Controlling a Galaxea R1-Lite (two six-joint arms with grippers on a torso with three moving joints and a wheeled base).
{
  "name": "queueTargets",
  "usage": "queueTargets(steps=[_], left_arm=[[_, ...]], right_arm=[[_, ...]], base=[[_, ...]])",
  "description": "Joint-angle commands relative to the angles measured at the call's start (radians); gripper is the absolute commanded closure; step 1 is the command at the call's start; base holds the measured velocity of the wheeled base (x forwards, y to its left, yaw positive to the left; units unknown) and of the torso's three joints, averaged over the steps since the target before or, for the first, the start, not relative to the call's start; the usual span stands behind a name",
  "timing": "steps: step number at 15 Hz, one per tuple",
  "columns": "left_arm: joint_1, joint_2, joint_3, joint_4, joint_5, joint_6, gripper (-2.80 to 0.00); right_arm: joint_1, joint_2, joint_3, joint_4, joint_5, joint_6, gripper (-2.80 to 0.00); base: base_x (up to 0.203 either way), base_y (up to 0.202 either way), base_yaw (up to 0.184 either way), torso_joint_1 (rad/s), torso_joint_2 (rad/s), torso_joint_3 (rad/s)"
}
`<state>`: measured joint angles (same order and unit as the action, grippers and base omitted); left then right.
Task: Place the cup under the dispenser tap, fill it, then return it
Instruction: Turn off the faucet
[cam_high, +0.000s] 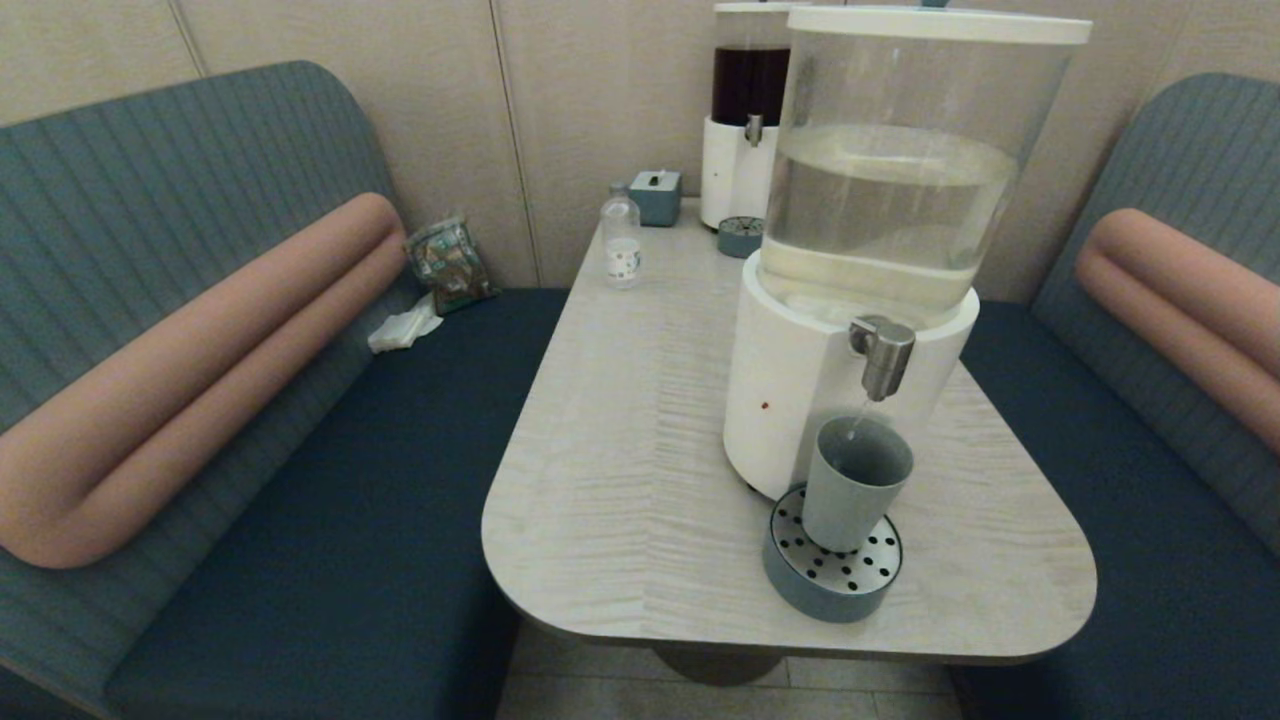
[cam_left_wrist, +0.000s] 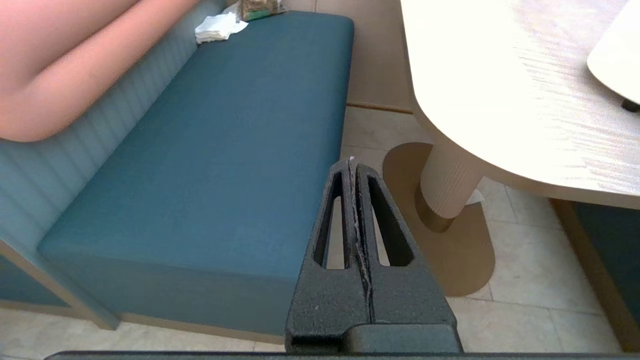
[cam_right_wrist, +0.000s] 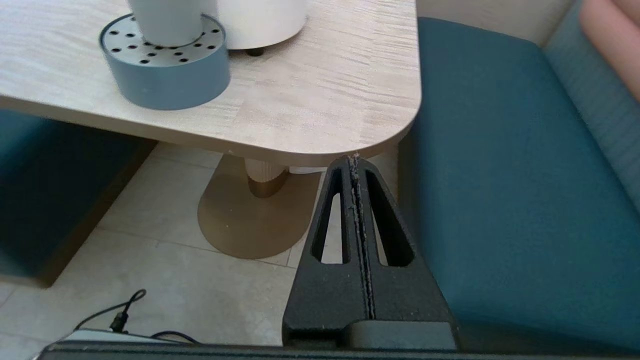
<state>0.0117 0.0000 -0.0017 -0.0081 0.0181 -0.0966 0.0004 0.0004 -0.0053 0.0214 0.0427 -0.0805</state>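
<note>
The grey-blue cup (cam_high: 853, 482) stands upright on the round perforated drip tray (cam_high: 833, 575), directly below the brushed-steel dispenser tap (cam_high: 884, 357) of the large white-based dispenser (cam_high: 880, 230). A thin stream runs from the tap into the cup. In the right wrist view the cup's lower part (cam_right_wrist: 165, 22) shows on the tray (cam_right_wrist: 165, 70). Neither gripper appears in the head view. My left gripper (cam_left_wrist: 353, 162) is shut and empty, low beside the table over the floor. My right gripper (cam_right_wrist: 355, 160) is shut and empty, below the table's near corner.
A dark-liquid dispenser (cam_high: 745, 130) with its own small tray stands at the table's back, beside a clear bottle (cam_high: 621, 240) and a tissue box (cam_high: 655, 196). Blue benches flank the table (cam_high: 620, 480). The table's pedestal (cam_right_wrist: 265, 180) and a cable (cam_right_wrist: 120, 315) are on the floor.
</note>
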Motion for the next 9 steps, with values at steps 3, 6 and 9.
queueTargets(steps=[3,6,9], left_arm=[[0.001,0.002,0.0,0.0,0.001,0.009,0.0],[0.0,0.009,-0.094,0.012,-0.009,0.007,0.0],[-0.013,0.144,-0.443,0.12,-0.079,-0.021,0.0]], right_arm=[[0.0,-0.002,0.005,-0.011,-0.003,-0.002,0.0],[0.001,-0.002,0.005,-0.012,-0.003,0.004,0.0],[0.0,-0.002,0.005,-0.012,-0.003,0.005,0.0]], base=[[0.0,0.0,0.0,0.0,0.0,0.0],[0.0,0.0,0.0,0.0,0.0,0.0],[0.0,0.0,0.0,0.0,0.0,0.0]])
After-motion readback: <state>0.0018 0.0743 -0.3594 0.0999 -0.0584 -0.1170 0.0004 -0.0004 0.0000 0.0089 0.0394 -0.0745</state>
